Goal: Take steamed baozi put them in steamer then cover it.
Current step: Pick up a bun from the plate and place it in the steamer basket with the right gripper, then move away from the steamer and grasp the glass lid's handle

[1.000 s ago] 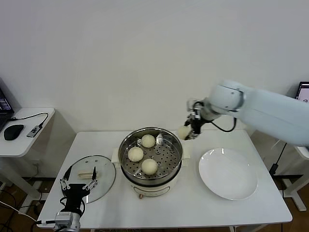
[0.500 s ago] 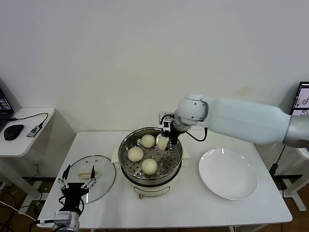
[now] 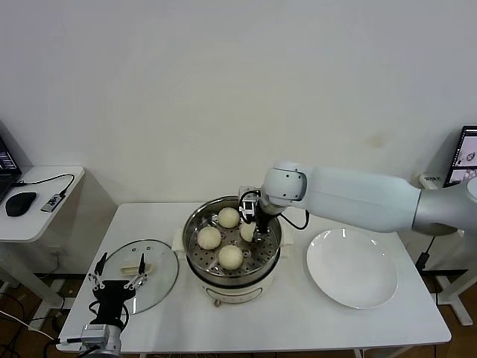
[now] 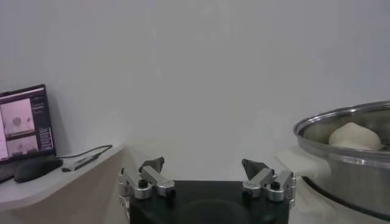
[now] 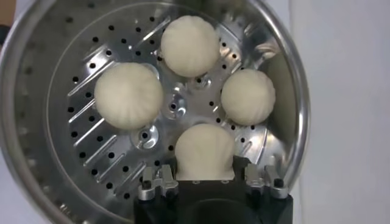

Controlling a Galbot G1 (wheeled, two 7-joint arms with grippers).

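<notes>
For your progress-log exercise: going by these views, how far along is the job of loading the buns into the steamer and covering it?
Done: three baozi lie on the perforated tray of the steamer, and the white plate holds none. In hand: the right hand is inside the pot, shut on the fourth baozi. Left: release it, then fit the glass cover, which lies on the table near the open left hand.

I see the steamer (image 3: pixel 232 246) mid-table with four baozi (image 3: pixel 209 238) in it, the cover (image 3: pixel 146 274) to its left, a plate (image 3: pixel 352 268) right.
</notes>
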